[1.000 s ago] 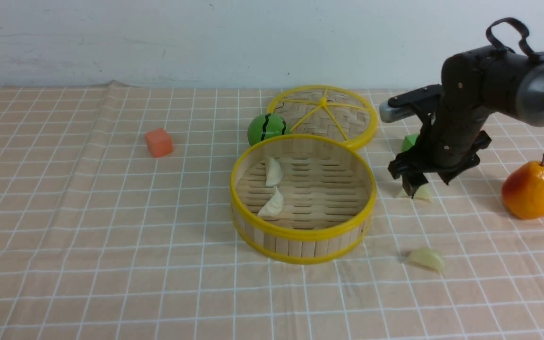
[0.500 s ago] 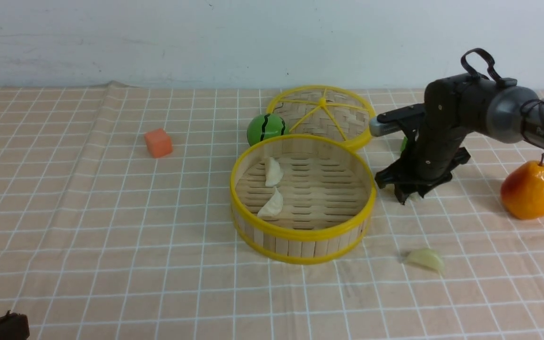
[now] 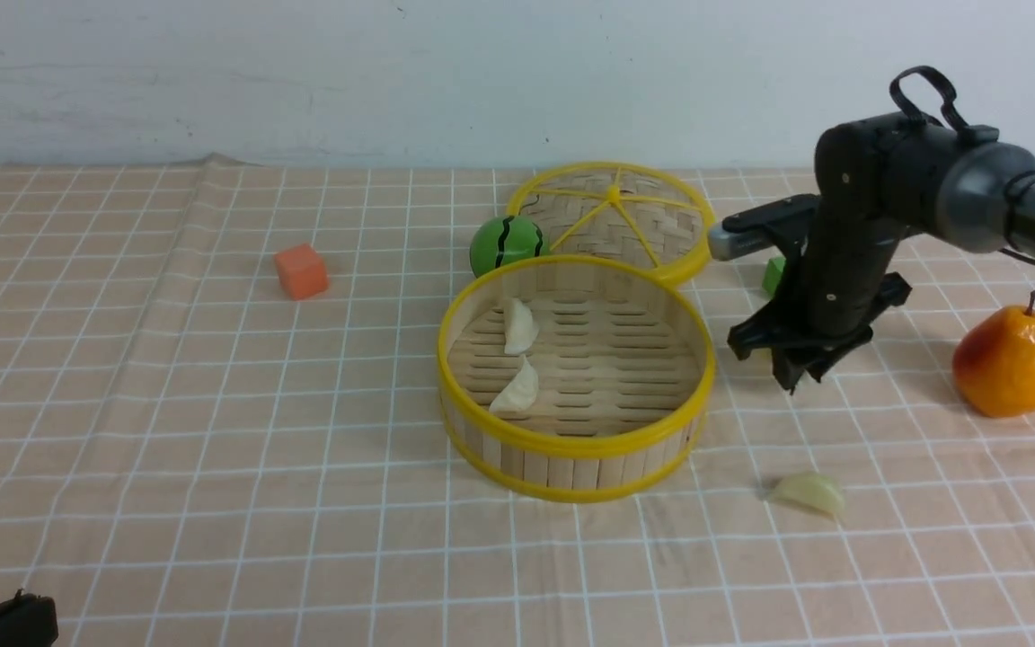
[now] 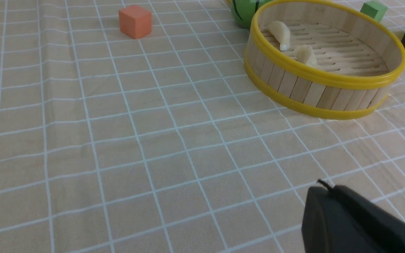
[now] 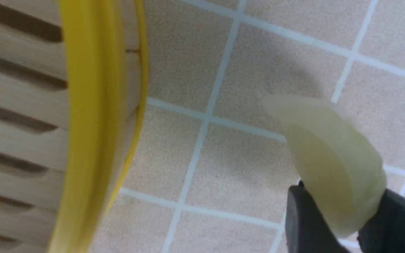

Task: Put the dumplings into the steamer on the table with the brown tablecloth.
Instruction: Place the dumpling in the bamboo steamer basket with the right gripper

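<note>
Pale dumpling [image 5: 332, 165] sits pinched in the right gripper [image 3: 794, 379]; next, carry it over the steamer [image 3: 571, 445] rim and release

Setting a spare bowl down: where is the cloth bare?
Bare: the wide stretch left of the steamer, nearer than the orange cube. Crowded: right of the steamer, with the right gripper, loose dumpling and pear.

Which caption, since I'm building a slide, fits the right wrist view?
Fingers pinch a pale dumpling over the checked cloth, beside the yellow-rimmed steamer.
</note>
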### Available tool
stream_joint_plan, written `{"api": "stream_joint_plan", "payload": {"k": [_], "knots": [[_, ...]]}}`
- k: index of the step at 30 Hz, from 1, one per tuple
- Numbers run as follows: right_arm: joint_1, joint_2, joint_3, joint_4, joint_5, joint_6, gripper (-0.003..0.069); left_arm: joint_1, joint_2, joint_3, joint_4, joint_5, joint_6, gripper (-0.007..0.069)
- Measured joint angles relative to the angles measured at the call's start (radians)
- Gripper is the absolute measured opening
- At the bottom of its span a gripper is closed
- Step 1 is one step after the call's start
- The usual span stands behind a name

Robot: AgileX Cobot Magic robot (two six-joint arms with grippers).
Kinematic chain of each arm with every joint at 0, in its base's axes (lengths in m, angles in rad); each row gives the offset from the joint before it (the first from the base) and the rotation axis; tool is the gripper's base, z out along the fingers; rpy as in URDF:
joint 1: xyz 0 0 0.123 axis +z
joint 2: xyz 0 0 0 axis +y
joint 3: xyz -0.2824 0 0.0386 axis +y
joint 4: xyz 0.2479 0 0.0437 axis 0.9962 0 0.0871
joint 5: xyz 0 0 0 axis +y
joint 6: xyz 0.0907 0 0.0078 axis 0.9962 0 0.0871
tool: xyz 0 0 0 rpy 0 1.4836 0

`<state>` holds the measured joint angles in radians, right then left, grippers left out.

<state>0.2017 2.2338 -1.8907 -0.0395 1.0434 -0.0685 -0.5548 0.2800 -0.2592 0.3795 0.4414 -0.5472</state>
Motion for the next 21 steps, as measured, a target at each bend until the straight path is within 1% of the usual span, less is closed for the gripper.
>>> {"api": "stream_joint_plan", "payload": {"k": [4, 6, 8, 10, 12, 13, 15, 17, 21], "knots": [[0.0, -0.049, 0.0, 0.003, 0.003, -0.003, 0.0211, 0.0, 0.0, 0.0, 0.014, 0.0, 0.0, -0.0014], [0.001, -0.086, 0.0, 0.024, -0.002, -0.007, 0.021, 0.0, 0.0, 0.0, 0.018, 0.0, 0.0, -0.0014], [0.005, -0.114, -0.001, 0.064, -0.014, -0.022, 0.0209, 0.0, 0.0, 0.0, 0.018, 0.0, 0.0, -0.0014], [0.026, -0.138, -0.003, 0.126, -0.04, -0.066, 0.0206, 0.0, 0.0, 0.0, 0.02, -0.001, 0.0, -0.0014], [0.062, -0.147, -0.003, 0.193, -0.093, -0.13, 0.0204, 0.0, 0.0, 0.0, 0.021, -0.001, 0.0, -0.0014], [0.066, -0.147, -0.003, 0.206, -0.107, -0.136, 0.0204, 0.0, 0.0, 0.0, 0.021, -0.001, 0.0, -0.0014], [0.11, -0.134, -0.003, 0.261, -0.191, -0.186, 0.0203, 0.0, 0.0, 0.0, 0.021, -0.001, 0.0, -0.0014], [0.137, -0.102, -0.003, 0.287, -0.277, -0.204, 0.0203, 0.0, 0.0, 0.0, 0.021, -0.001, 0.0, -0.0014], [0.161, -0.008, -0.003, 0.293, -0.375, -0.208, 0.0203, 0.0, 0.0, 0.0, 0.021, -0.001, 0.0, -0.0013]]}}
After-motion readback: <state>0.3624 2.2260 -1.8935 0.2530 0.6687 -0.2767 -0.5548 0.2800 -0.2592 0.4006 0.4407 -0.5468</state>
